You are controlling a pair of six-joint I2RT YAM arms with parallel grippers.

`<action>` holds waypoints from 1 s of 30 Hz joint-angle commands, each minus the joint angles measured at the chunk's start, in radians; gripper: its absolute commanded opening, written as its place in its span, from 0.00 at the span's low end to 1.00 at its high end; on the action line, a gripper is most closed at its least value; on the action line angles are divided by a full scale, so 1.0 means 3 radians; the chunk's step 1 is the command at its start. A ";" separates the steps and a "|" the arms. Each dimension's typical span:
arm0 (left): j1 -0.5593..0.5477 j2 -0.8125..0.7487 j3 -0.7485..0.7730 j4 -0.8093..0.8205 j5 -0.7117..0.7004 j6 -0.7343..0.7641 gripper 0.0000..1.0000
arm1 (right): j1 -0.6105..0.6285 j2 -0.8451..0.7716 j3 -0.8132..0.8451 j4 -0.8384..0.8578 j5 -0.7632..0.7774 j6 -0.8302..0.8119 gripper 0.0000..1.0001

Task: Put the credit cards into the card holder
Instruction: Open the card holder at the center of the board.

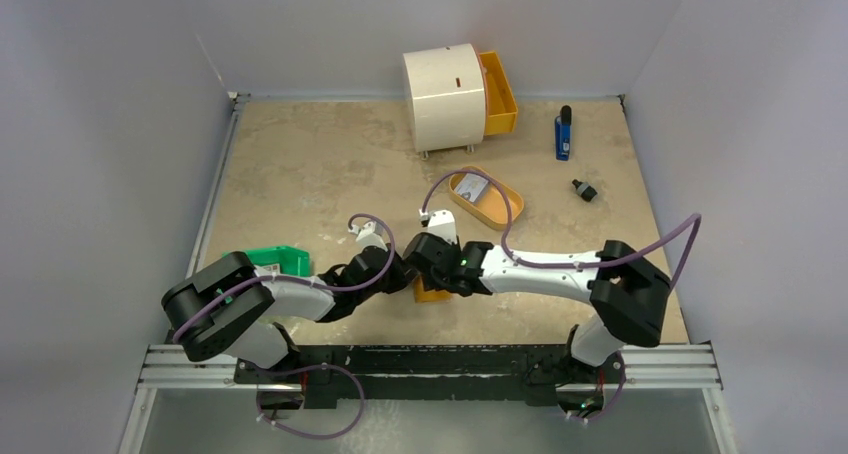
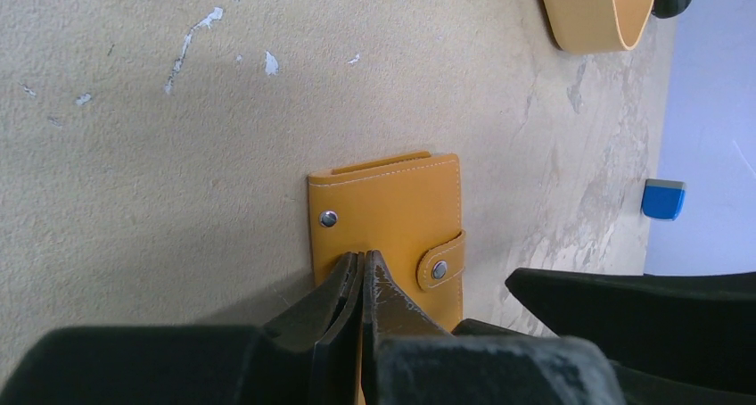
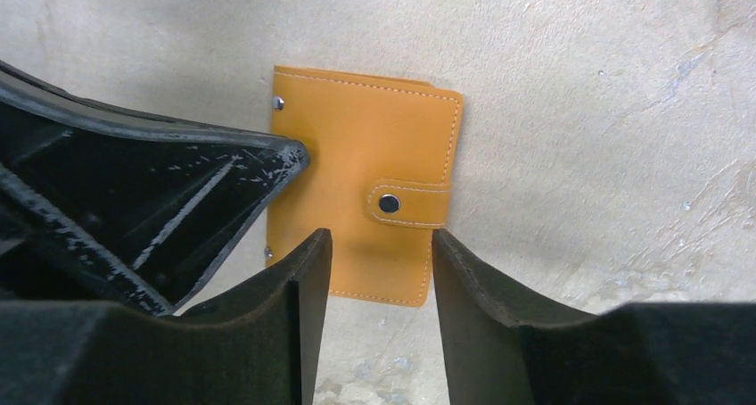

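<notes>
The card holder (image 2: 392,218) is a tan-orange wallet lying flat and closed on the table, its snap strap fastened. It also shows in the right wrist view (image 3: 357,182) and, mostly hidden under the arms, in the top view (image 1: 432,294). My left gripper (image 2: 363,255) is shut, with its tips resting on the wallet's cover near the spine side. My right gripper (image 3: 382,235) is open and empty, hovering over the wallet's near edge below the strap. One pale credit card (image 1: 472,186) lies in the orange tray (image 1: 500,209). I cannot see a second card.
A white drum with an orange drawer (image 1: 445,96) stands at the back. A blue object (image 1: 563,134) and a small black object (image 1: 584,190) lie at the right. A green bin (image 1: 280,260) sits by the left arm. Both wrists crowd together over the wallet.
</notes>
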 commanded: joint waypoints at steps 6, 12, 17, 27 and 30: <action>-0.0009 0.0064 -0.0038 -0.0122 -0.0058 -0.0011 0.00 | 0.0014 0.0329 0.0157 -0.0163 0.0055 -0.0007 0.52; -0.0006 0.0054 -0.0066 -0.0103 -0.0059 -0.0018 0.00 | 0.0014 0.0510 0.0279 -0.0272 0.0155 -0.0002 0.50; -0.0008 0.0061 -0.0099 -0.0063 -0.0051 -0.0040 0.00 | 0.0014 0.0633 0.0332 -0.0344 0.0250 -0.0013 0.42; -0.0007 0.0071 -0.0126 -0.0021 -0.0050 -0.0057 0.00 | 0.0014 0.0693 0.0286 -0.0431 0.0363 0.0010 0.30; -0.0006 0.0089 -0.0124 -0.0011 -0.0048 -0.0057 0.00 | 0.0014 0.0697 0.0285 -0.0452 0.0397 0.0012 0.27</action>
